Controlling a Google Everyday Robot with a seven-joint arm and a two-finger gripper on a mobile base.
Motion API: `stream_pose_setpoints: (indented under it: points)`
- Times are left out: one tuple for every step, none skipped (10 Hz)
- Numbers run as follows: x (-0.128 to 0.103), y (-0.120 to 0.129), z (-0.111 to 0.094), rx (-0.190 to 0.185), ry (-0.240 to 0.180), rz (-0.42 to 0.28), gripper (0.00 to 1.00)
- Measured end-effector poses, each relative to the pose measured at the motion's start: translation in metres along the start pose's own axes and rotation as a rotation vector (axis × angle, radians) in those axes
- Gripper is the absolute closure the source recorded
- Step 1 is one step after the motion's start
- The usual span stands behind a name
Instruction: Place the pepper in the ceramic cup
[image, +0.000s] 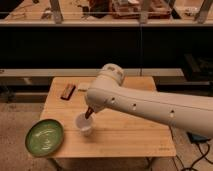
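Wooden tabletop (130, 135) fills the middle of the scene, with dark shelving and a cluttered bench behind it. Nearest the camera, at the front left corner, a green plate (44, 137) sits partly over the table's edge and plays no part in the job. Just to its right stands the ceramic cup (84, 123), upright, near the middle of the left half of the table. Directly above the cup's rim the white arm (150, 105) ends in the gripper (90, 112), which hangs well above the opening. A short dark red piece, the pepper (88, 113), shows at the gripper's tip, pointing down toward the cup and well above the rim. The gripper appears closed on the pepper, though the arm hides most of it. Farther back, a dark brown bar (67, 91) lies near the rear left edge, with a small pale item (83, 86) beside it. By this look the carrying is finished and the pepper is lined up over the cup; what remains is the release and pulling the arm clear without tipping the cup.
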Motion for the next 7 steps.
stream_pose_setpoints:
  points:
    - [-0.007,-0.007,0.007,-0.002,-0.002,-0.012,0.91]
    - [-0.013,-0.013,0.018,-0.005,-0.007,-0.020,0.91]
    - [-0.016,-0.013,0.027,-0.009,-0.008,-0.016,0.91]
    - [-0.021,-0.011,0.040,-0.010,-0.010,-0.009,0.91]
    - [-0.025,-0.008,0.049,-0.009,-0.014,-0.007,0.91]
    - [-0.023,-0.004,0.053,-0.009,-0.016,0.000,0.91]
    - [-0.020,-0.002,0.052,-0.009,-0.015,0.008,0.90]
